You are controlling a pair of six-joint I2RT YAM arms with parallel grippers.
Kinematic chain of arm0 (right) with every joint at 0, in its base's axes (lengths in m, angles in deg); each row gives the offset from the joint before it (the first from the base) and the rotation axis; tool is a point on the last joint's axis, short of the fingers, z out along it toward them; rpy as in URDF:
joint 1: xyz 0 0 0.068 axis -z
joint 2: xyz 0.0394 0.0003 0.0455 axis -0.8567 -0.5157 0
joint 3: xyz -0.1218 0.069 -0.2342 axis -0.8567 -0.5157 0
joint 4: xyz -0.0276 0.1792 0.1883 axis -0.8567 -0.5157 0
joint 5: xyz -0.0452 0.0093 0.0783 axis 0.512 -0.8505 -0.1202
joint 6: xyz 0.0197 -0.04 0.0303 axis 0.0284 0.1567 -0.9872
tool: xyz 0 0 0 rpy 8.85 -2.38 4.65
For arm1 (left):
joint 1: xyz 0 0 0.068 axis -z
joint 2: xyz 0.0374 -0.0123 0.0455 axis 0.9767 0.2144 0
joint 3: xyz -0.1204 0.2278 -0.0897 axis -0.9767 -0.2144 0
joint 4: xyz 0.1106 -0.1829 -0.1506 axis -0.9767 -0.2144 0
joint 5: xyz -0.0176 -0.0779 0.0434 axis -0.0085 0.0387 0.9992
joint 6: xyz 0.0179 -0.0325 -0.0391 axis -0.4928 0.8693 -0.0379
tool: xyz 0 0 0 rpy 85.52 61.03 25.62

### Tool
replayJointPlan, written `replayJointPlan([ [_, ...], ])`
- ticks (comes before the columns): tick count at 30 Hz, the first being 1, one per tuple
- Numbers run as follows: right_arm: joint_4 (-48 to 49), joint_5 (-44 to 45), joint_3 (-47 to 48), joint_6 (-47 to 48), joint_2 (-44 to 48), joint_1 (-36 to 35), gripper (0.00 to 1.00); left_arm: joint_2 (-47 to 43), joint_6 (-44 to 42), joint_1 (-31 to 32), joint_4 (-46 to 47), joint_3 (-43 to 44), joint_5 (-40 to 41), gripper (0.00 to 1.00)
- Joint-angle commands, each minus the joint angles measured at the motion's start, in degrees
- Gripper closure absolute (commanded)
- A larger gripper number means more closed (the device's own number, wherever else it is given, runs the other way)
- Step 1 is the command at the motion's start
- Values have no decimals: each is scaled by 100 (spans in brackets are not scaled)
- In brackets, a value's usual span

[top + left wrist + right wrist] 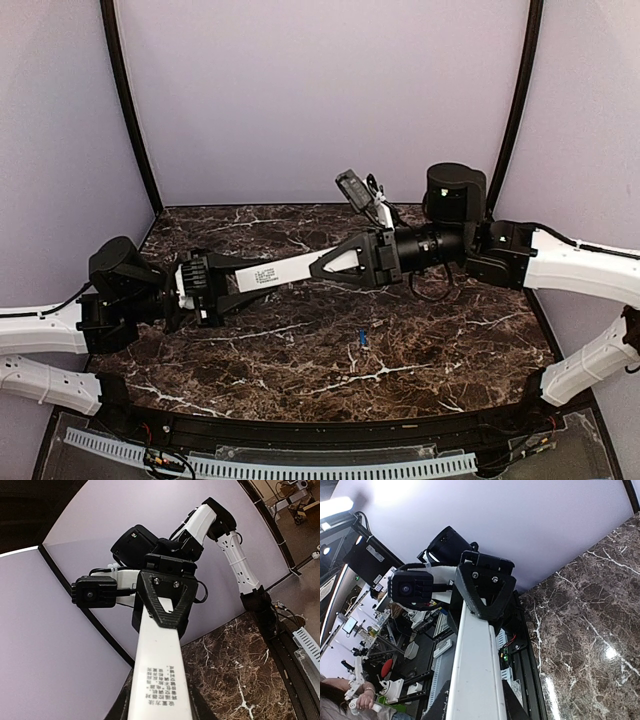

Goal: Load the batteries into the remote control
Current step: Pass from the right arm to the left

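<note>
From above and behind my bases, the fixed camera overlooks the whole table (pixel 300 360). Up close, my left wrist camera sights along the remote control (pixel 155 680) at my right pincer (pixel 167 622); the right one faces my left pincer (pixel 487 611).

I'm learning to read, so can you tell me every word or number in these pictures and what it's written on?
remote control: several columns of small black print, apparently Chinese characters, too blurred to read.
battery: too tiny in the picture to show any writing.
Nothing else carries words, numbers or signs that can be read.
</note>
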Motion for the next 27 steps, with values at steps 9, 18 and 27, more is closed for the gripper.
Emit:
replayJointPlan([
  [9, -269, 695, 61, 48, 29, 15, 35, -234, -4, 34, -230, -56, 61, 100],
  [18, -459, 787, 627, 120, -669, -59, 2, -150, 86, 44, -343, 77, 288, 100],
  [27, -981, 463, 711, 373, -775, -86, 16, -268, 222, 48, -477, 103, 735, 100],
])
